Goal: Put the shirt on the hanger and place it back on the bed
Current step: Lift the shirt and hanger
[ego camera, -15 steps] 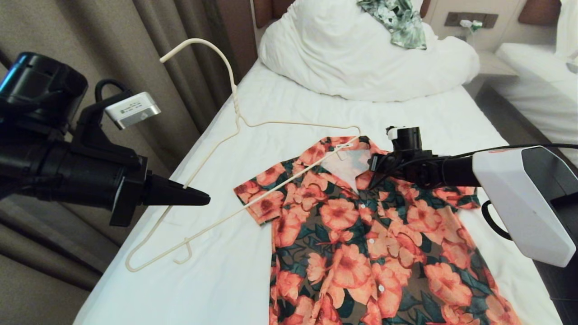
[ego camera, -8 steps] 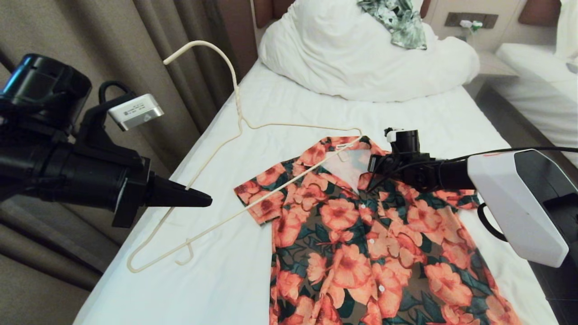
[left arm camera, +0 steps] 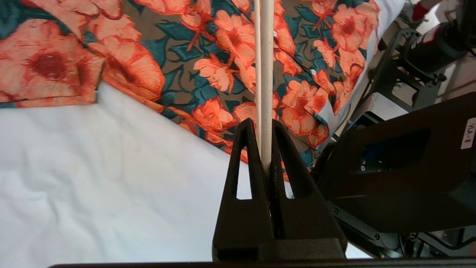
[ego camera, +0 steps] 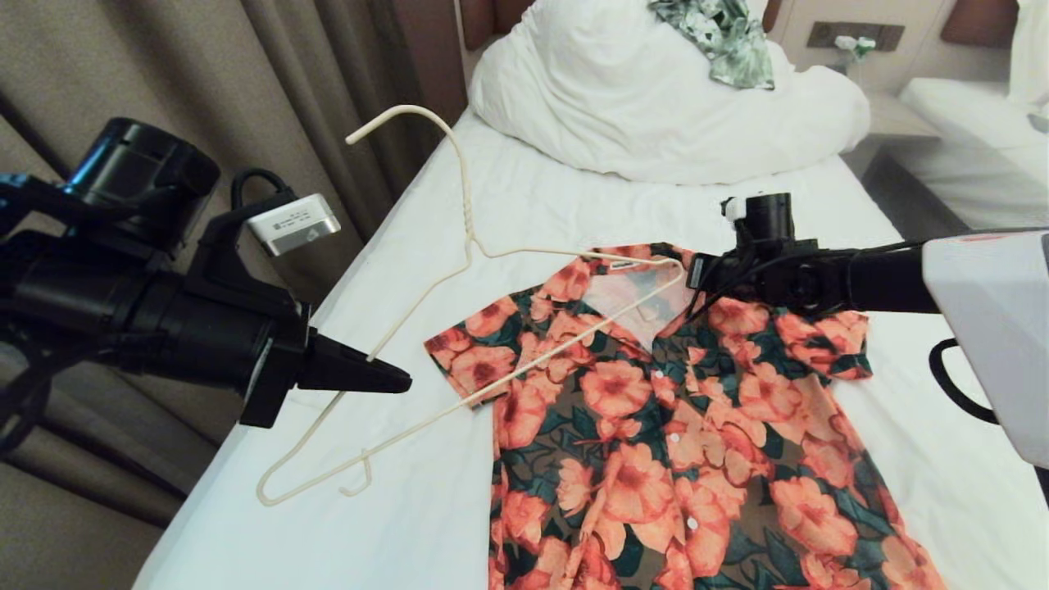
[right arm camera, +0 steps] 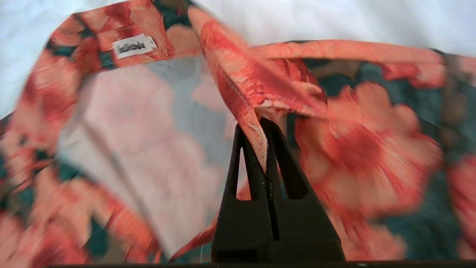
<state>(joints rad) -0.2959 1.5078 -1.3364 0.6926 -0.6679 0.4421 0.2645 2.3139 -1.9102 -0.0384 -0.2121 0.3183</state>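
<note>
Hanger (ego camera: pixel 459 270) shifted, right pincer (right arm camera: pixel 264 149) pinching shirt (ego camera: pixel 656 434)

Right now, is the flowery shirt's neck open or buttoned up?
Open. The shirt's collar is spread, showing its pale inside and label; the right end effector pinches one edge.

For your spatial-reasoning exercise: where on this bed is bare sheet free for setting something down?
Free: the sheet strip between the duvet and the shirt collar, and the near-left corner below the hanger. Crowded: the collar, where the hanger's tip and the right gripper meet.
</note>
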